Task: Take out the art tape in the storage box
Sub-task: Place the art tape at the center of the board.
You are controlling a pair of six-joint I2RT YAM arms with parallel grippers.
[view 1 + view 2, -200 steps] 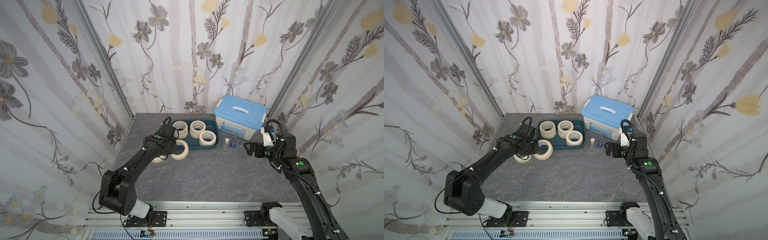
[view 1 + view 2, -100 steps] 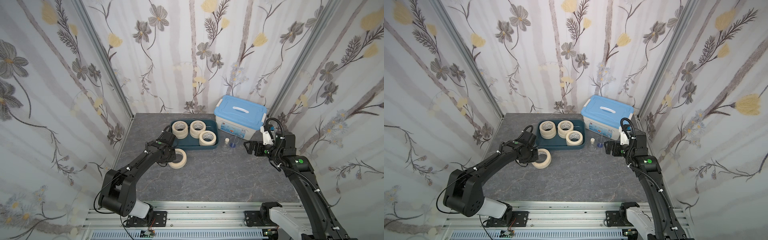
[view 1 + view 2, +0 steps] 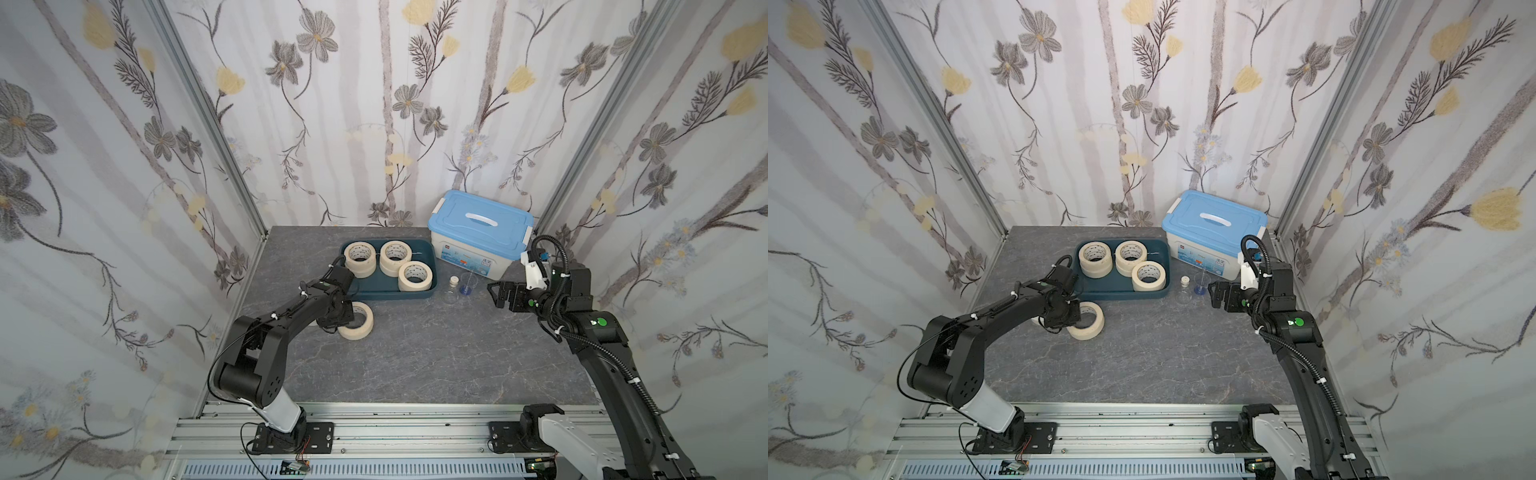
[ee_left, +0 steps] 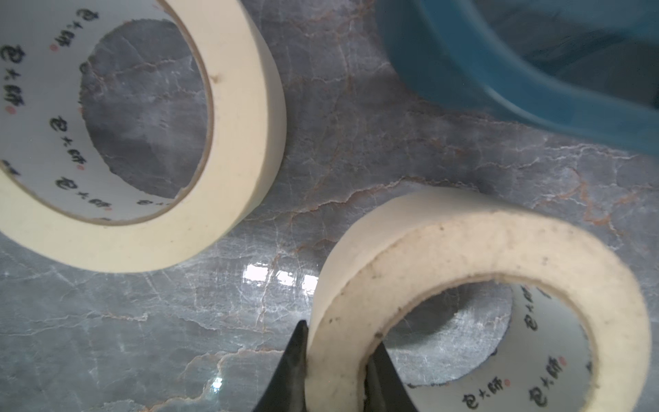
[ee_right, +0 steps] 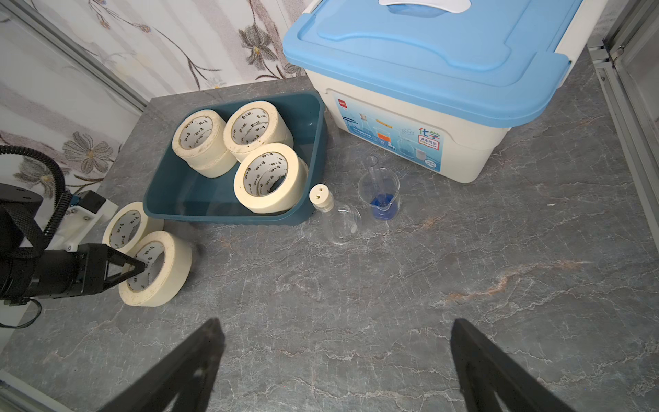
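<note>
The storage box (image 3: 388, 294) is a dark teal tray at the back of the table, also in the right wrist view (image 5: 228, 214). Several rolls of art tape stand in it, some stacked (image 3: 360, 258) (image 3: 415, 276) (image 5: 269, 178). In front of the box my left gripper (image 4: 340, 335) (image 5: 142, 265) is shut on the wall of one cream roll (image 3: 359, 326) (image 3: 1088, 326) (image 4: 463, 257), one finger inside the ring and one outside. The roll sits low at the table top. A second roll (image 4: 242, 142) (image 5: 124, 223) lies flat beside it. My right gripper (image 5: 337, 323) (image 3: 496, 293) hangs open over bare table.
A white tub with a light-blue lid (image 3: 482, 245) stands at the back right. Between the tub and the box are a small glass flask with a white stopper (image 5: 338, 221) and a beaker holding blue liquid (image 5: 381, 199). Flowered walls close in three sides.
My left gripper carried the roll from beside the box's near left corner toward the front and down to the table. The right arm has hardly moved.
</note>
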